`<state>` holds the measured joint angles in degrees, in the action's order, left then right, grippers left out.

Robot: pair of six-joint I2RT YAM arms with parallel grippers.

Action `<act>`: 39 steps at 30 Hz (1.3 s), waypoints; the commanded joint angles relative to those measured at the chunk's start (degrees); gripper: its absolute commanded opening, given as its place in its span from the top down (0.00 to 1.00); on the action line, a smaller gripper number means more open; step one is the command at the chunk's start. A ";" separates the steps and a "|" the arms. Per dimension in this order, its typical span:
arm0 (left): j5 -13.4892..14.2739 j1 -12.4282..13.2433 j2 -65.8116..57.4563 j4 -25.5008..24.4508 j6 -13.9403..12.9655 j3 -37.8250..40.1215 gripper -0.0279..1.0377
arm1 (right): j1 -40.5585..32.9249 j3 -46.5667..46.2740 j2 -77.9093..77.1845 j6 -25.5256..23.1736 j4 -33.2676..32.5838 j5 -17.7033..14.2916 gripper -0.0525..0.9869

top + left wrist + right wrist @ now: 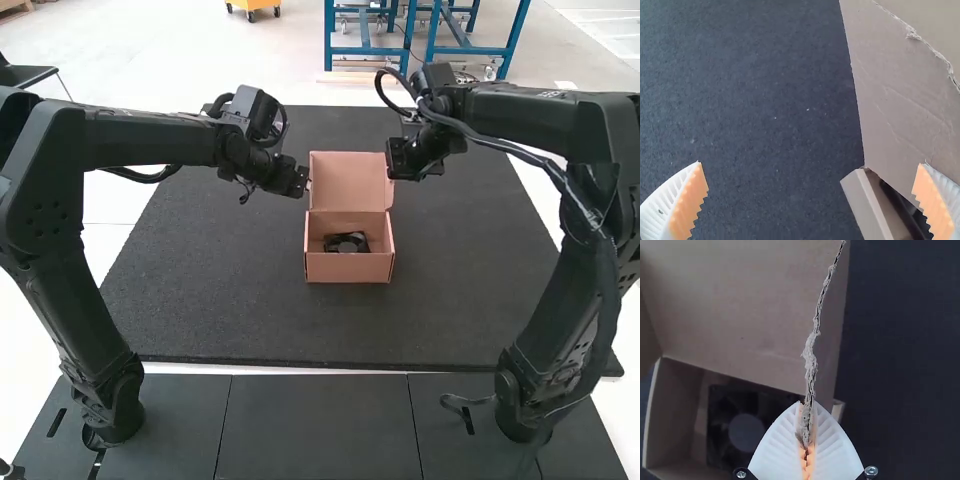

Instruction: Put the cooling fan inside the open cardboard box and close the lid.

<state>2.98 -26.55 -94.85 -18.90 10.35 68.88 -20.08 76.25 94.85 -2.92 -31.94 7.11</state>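
An open cardboard box (349,263) sits mid-mat with its lid (348,182) standing upright at the back. The black cooling fan (347,242) lies flat inside the box, also seen past the right fingers as the fan (744,432). My right gripper (400,162) is shut on the lid's right side edge; the right gripper (807,452) pinches the torn cardboard edge of the lid (740,305). My left gripper (292,181) hovers at the lid's left edge. The left gripper (810,205) is open, one pad over the mat, the other in front of the lid (900,100).
The box rests on a dark mat (200,270) with free room all around it. White floor borders the mat on the left. Both arms reach in from the sides at lid height.
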 commanded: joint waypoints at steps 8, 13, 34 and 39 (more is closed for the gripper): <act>-0.79 -2.19 2.65 -0.97 -0.07 1.61 0.07 | -2.07 -3.30 -1.68 1.25 -1.89 1.85 0.97; -0.79 -2.19 3.00 -1.32 -0.24 1.17 0.07 | -2.60 -3.56 -1.68 1.16 -2.33 2.91 0.97; -0.79 -2.19 5.99 -4.04 -0.42 -2.26 0.07 | -3.04 -4.35 -2.48 2.65 -7.34 3.96 0.97; -0.87 -2.19 6.34 -3.43 -0.24 -3.49 0.07 | -3.48 -5.50 -3.09 2.39 -7.34 4.14 0.97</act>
<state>2.94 -28.14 -90.13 -22.81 10.33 65.73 -22.28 71.79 93.93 -1.21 -38.96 9.63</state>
